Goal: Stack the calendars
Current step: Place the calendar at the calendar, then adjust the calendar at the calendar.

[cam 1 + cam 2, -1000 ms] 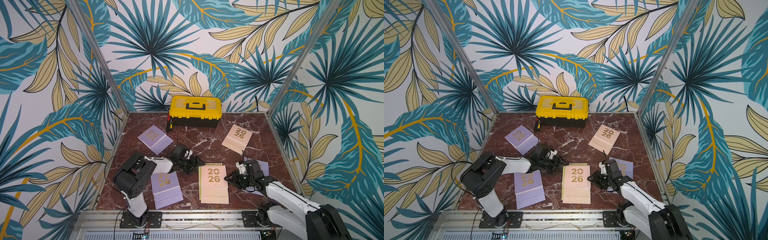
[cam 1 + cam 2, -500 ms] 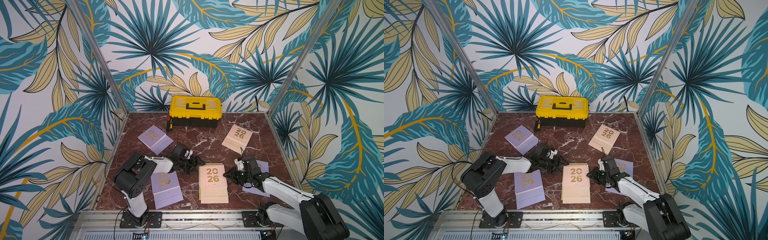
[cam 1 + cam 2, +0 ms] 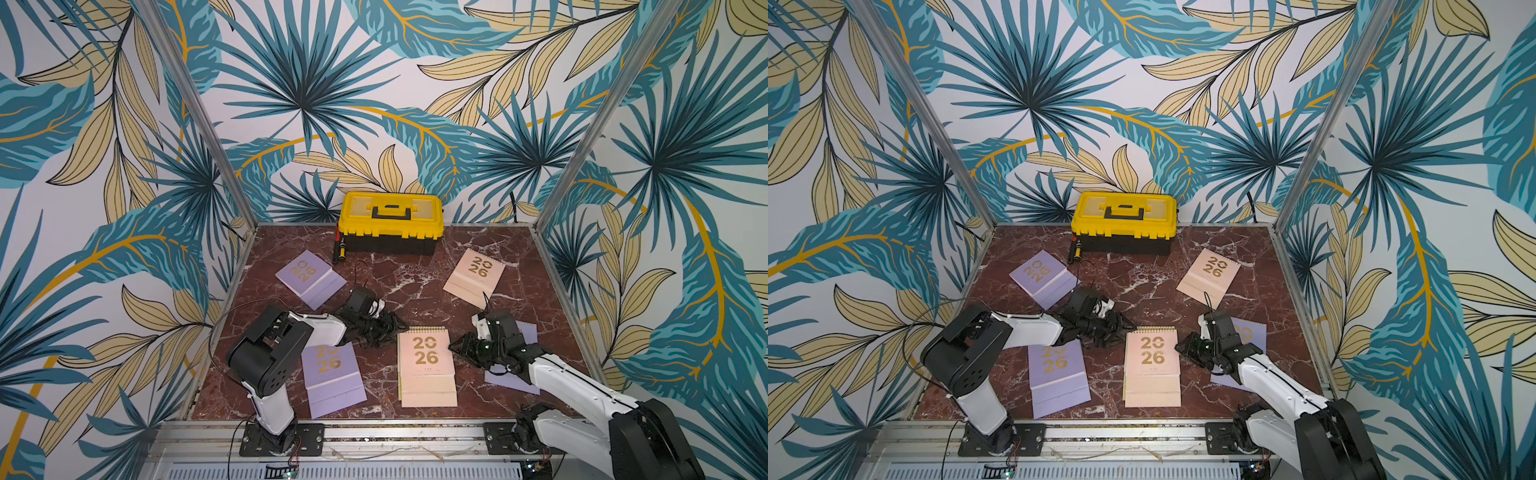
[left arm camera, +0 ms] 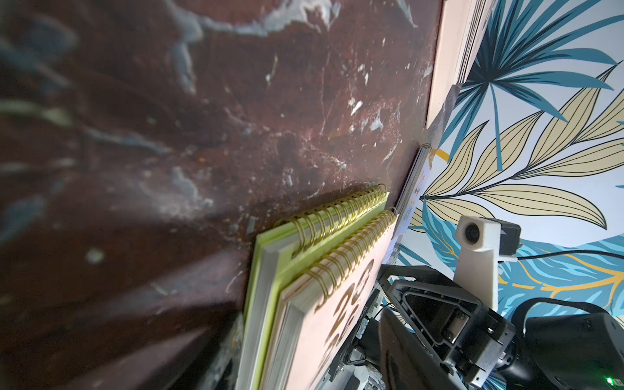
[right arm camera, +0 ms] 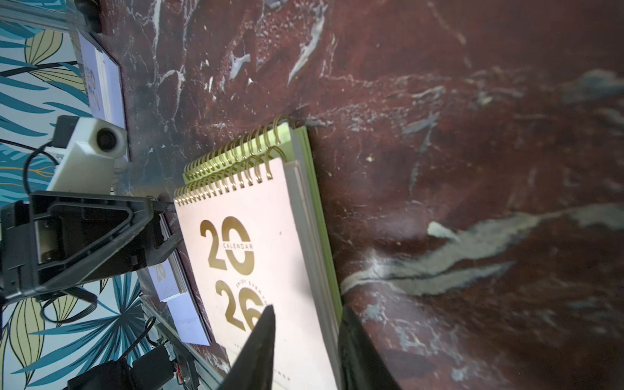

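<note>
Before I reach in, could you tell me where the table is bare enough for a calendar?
The widest bare patch of the table is its middle, bordered by the toolbox, the far lilac calendar, the far peach calendar and the stack. The stack's sides are crowded: the left gripper and near-left lilac calendar, the right gripper and near-right lilac calendar.

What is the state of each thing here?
front peach calendar, lying on green calendar
green calendar, flat, beneath the front peach calendar
far peach calendar, flat, alone
far lilac calendar, flat, alone
front lilac calendar, flat, alone
right lilac calendar, flat, under right arm
toolbox, shut
left tool, open
right tool, at the front peach calendar's edge, grip unclear
</note>
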Robot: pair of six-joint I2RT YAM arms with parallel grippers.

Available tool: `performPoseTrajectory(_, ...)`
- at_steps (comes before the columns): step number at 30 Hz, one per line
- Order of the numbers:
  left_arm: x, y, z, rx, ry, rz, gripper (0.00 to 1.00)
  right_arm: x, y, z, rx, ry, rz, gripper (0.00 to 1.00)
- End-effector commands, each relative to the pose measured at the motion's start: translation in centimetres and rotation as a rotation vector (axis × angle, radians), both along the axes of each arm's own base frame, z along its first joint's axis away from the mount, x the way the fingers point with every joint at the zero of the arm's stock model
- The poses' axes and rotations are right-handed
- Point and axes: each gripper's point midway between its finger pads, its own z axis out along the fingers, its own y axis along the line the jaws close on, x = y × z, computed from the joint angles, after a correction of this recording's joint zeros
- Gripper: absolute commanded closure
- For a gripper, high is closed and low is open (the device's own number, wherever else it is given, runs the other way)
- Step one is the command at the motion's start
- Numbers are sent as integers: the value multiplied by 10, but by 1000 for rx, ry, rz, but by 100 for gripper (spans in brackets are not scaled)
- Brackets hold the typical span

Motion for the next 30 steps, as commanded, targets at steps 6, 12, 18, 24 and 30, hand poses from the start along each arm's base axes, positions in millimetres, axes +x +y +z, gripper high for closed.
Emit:
performPoseTrajectory(6,0,7,18,20,-55,21,48,-5,0,-9,-27,18,17,70)
performPoseTrajectory(12,-2,2,12,18,-32,1,51,-3,2,-9,-15,17,18,70)
performPoseTrajectory(18,0,-1,10,20,-32,-1,53,-4,2,-10,-14,18,19,71)
performPoseTrajectory(24,2,-8,13,5,-30,-20,61,-2,5,-12,-1,24,25,73)
performPoseTrajectory(30,2,-7,6,22,-21,-14,67,-1,6,-13,-1,22,27,76)
